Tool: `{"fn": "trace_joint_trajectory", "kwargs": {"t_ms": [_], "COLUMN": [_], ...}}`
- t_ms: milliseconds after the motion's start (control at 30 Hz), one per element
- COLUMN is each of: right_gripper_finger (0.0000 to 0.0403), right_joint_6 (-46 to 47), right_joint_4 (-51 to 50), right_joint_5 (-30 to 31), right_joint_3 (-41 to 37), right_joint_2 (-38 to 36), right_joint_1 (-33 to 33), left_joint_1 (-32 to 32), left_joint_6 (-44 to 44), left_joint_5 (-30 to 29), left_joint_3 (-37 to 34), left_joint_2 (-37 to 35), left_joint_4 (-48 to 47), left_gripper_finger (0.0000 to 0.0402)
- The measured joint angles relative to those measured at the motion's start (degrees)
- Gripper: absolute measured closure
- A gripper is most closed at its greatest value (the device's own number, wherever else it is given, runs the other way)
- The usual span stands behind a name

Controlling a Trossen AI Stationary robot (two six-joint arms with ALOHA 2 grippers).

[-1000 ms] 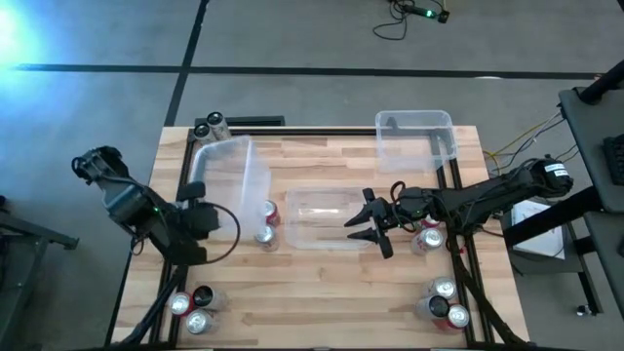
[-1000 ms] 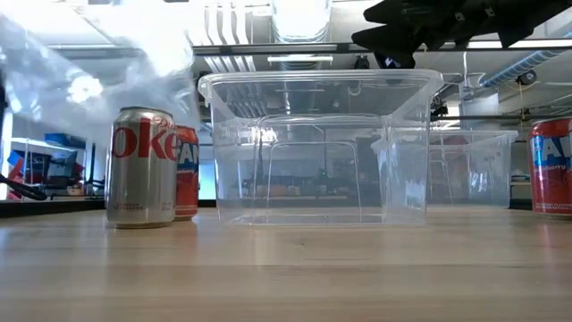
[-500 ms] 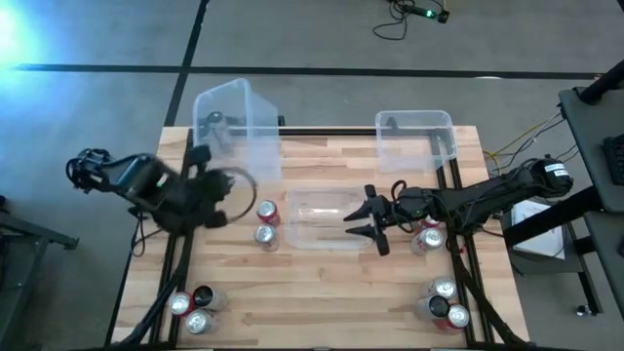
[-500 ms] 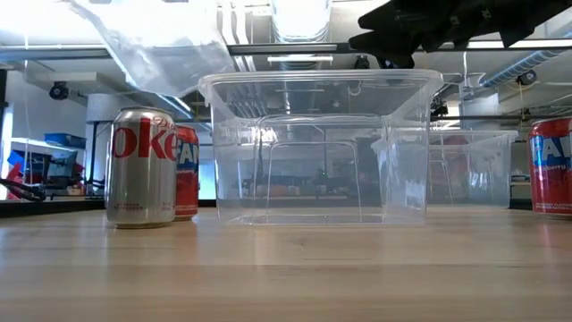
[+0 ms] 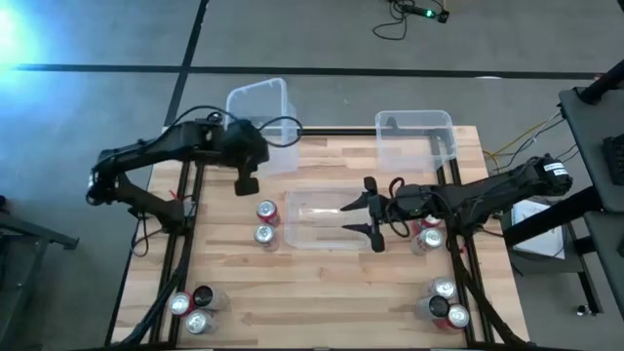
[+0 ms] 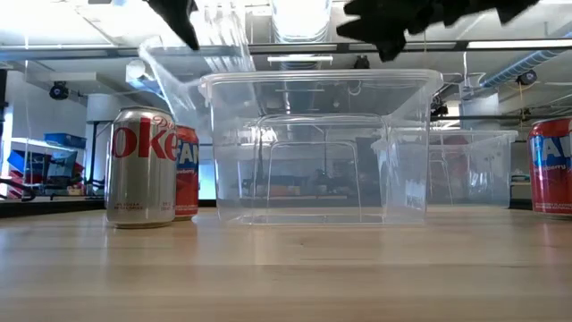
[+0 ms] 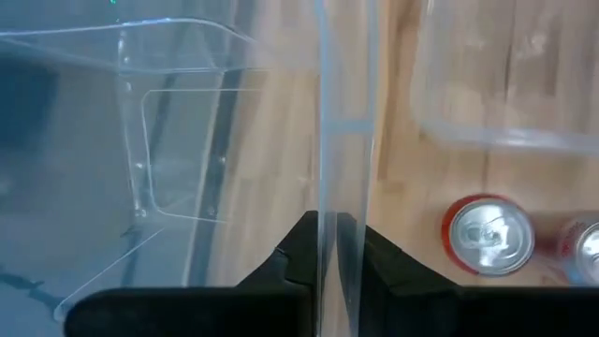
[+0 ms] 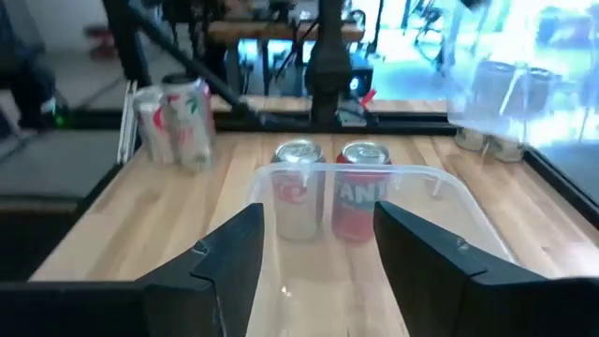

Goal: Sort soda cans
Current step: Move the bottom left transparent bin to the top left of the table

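The left tool (image 7: pixel 327 245) is clamped on the thin wall of a clear bin (image 5: pixel 263 122), which it holds tilted at the far left corner of the worktop (image 5: pixel 331 302), part of the bin hanging out past the far edge; in the left wrist view the plastic wall runs straight down between the two dark fingers (image 7: pixel 295 253). The right tool (image 5: pixel 363 216) hangs with its fingers spread wide over the right end of a second clear bin (image 5: pixel 317 239) standing in the middle of the worktop, gripping nothing. A third clear bin (image 5: pixel 417 141) stands at the far right corner. Just left of the middle bin are a red can (image 5: pixel 267 212) and a silver can (image 5: pixel 264 234), close together; in the low view the silver one hides most of the red one. Another red can (image 5: pixel 429 237) stands right of the middle bin, partly under the right arm, and is cut off at the low view's edge. A group of cans (image 5: pixel 192 307) sits at the near left corner and another group (image 5: pixel 444 302) at the near right corner; their tops show, but their side colours are hard to make out. Through the held bin's blurred plastic, the right wrist view shows two faint can shapes (image 8: pixel 491 140) near the far edge.
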Motion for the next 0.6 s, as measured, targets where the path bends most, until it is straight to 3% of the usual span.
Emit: {"fn": "trace_joint_trajectory", "kwargs": {"t_ms": [100,267,367,600], "right_gripper_finger": [0.0188,0.0182,0.0186,0.0196], "right_joint_6": [-2.51,-3.62,-5.07,-6.99], "right_joint_4": [-10.2,-21.88,-24.73,-27.76], "right_joint_5": [-0.02,-0.02,0.03,-0.01], "right_joint_3": [6.14,13.69,16.8,20.02], "right_joint_2": [0.0,0.0,-0.02,0.0], "right_joint_1": [0.84,1.85,2.56,4.23], "left_joint_1": [2.31,4.17,5.24,7.89], "left_joint_6": [2.17,5.24,5.49,4.51], "left_joint_5": [3.28,3.66,3.78,11.64], "left_joint_3": [0.0,0.0,-0.45,-5.74], "left_joint_2": [2.32,6.11,8.25,8.98], "left_joint_4": [0.12,-0.18,-1.04,1.89], "left_gripper_finger": [0.039,0.039,0.039,0.039]}}
